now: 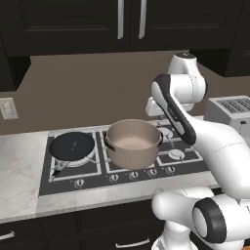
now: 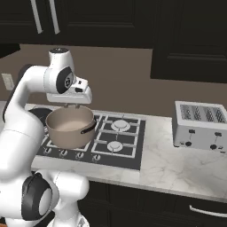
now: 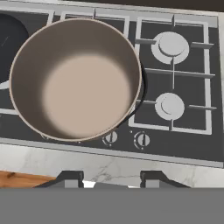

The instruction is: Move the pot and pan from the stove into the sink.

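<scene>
The pot (image 1: 132, 143) sits mid-stove (image 1: 68, 178), just right of the pan (image 1: 72, 145), whose handle points toward the near edge (only its dark rim shows at the hand view's left). The gripper (image 2: 71, 105) hangs just behind the pot's far rim, fingers spread wide at the hand view's bottom edge; it is open.

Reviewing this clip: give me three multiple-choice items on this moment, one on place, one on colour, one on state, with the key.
1. Where is the pan? A on the stove's left burner; B inside the pot; C beside the toaster
2. What colour is the pot? A black; B beige-tan; C silver
3. What does the pot hold? A water; B a lid; C nothing

Key: 1 A, it lies on the stove left of the pot; 2 B, tan inside and out; 3 C, the hand view shows a bare bottom.
</scene>
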